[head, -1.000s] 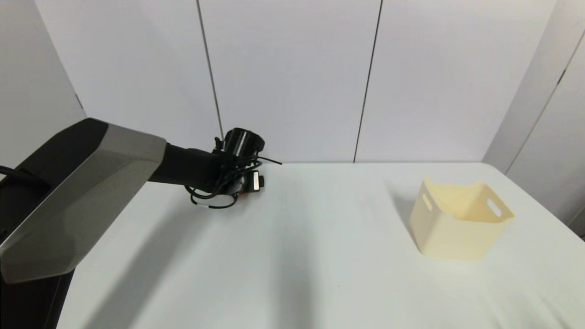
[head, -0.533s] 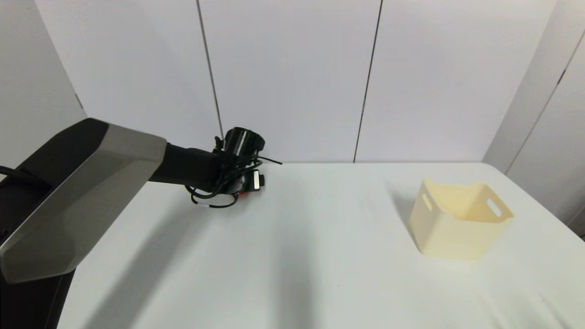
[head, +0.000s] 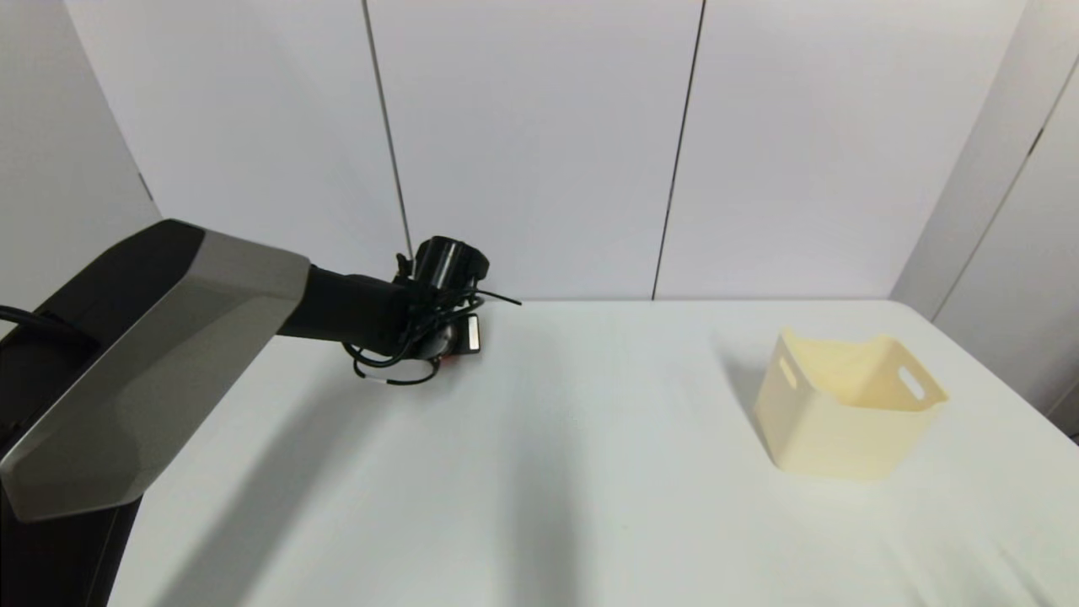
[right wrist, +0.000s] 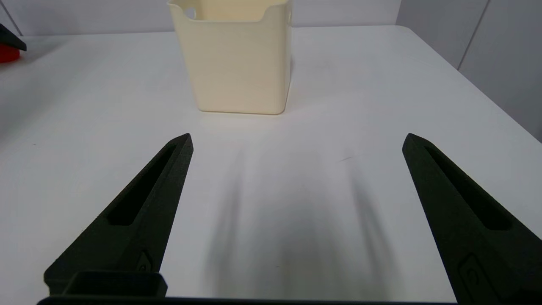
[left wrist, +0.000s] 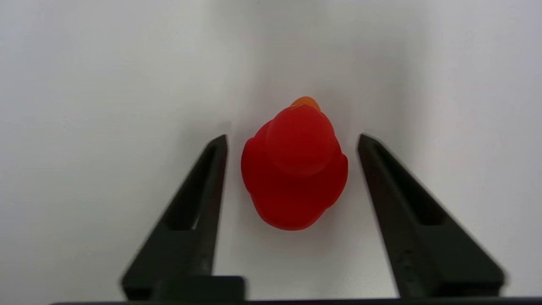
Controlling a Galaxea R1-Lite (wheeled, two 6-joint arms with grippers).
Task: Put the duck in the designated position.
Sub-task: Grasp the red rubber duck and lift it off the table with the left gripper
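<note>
left wrist view: left gripper (left wrist: 292,140) fingers spread, straddling the duck (left wrist: 294,169) on the table (left wrist: 84,84), apparently without contact.

I see thin gaps between duck (left wrist: 294,178) and left gripper (left wrist: 292,142) fingers; cream bin (head: 847,413) well apart.
</note>
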